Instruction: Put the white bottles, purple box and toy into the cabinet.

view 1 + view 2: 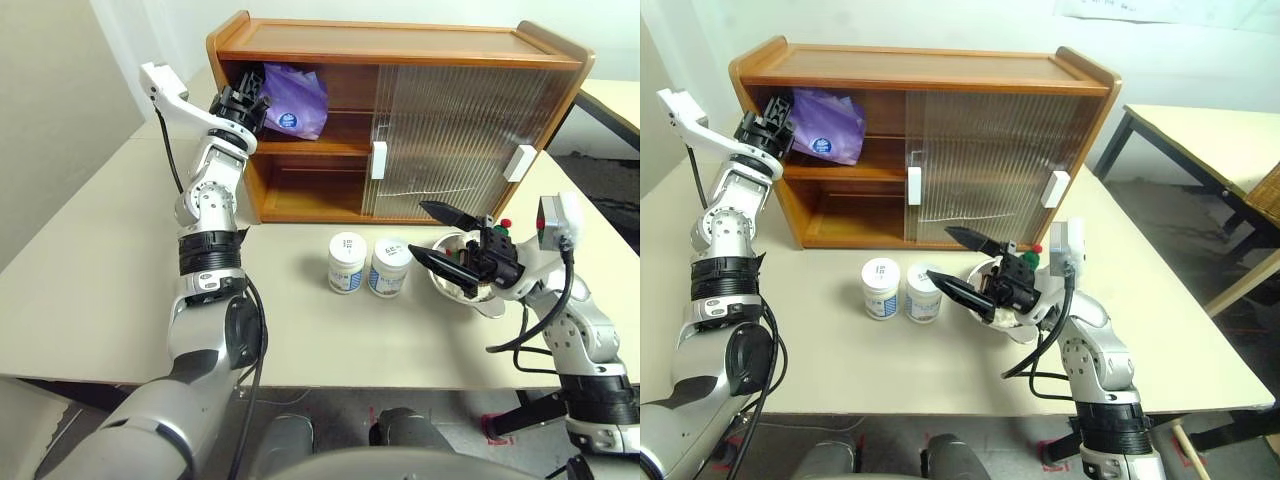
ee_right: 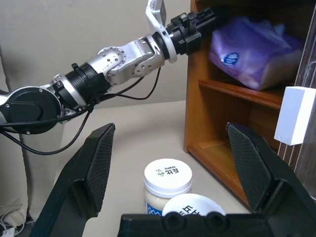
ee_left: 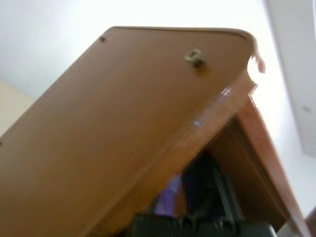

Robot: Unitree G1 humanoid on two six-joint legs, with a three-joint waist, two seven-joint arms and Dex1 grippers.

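Purple box [image 1: 295, 100] is lodged on cabinet [image 1: 400, 45] upper shelf, left end. Left end effector [image 1: 243, 103] beside it, opening cannot be told; it should be withdrawn straight out. Right end effector [image 1: 440, 235] is held wide open, empty, near the white bottles [image 1: 367, 264] at desk [image 1: 90, 290] centre.

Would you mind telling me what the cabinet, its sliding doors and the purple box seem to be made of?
The cabinet looks like wood or wood veneer with a glossy varnish: warm orange-brown, with a sheen on its top. Its sliding doors appear to be ribbed translucent plastic or glass; which one is unclear. The purple box on the upper shelf seems a soft pack in thin plastic film, judging by its crinkled, slightly shiny wrapper.
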